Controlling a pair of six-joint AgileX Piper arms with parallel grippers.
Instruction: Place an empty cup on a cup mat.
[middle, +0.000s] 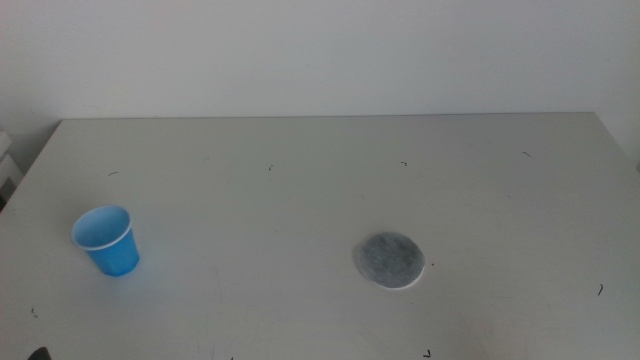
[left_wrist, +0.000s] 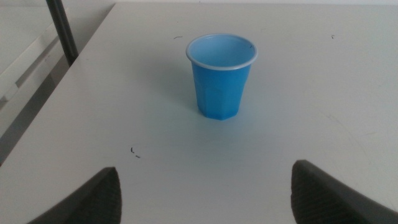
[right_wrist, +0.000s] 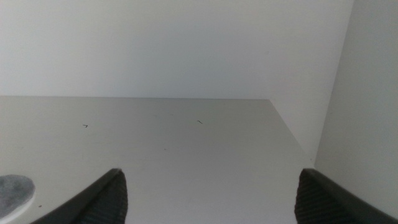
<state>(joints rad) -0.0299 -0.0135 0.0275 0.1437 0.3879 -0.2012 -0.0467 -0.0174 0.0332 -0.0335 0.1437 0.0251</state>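
standing upright at the left side of the white table (middle: 320, 180) in the middle view, the blue cup (middle: 107, 241) is well apart from the grey speckled cup mat (middle: 390, 261), which lies flat right of centre. in the left wrist view, the left gripper (left_wrist: 205, 193) has its jaws spread wide and empty, the cup (left_wrist: 221, 74) ahead between them, untouched. in the right wrist view, the right gripper (right_wrist: 211, 196) is also wide open and empty, the mat's edge (right_wrist: 15, 190) near one jaw.

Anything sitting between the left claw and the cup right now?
Nothing: in the left wrist view only bare table with small dark specks lies between the open left claw and the upright cup.
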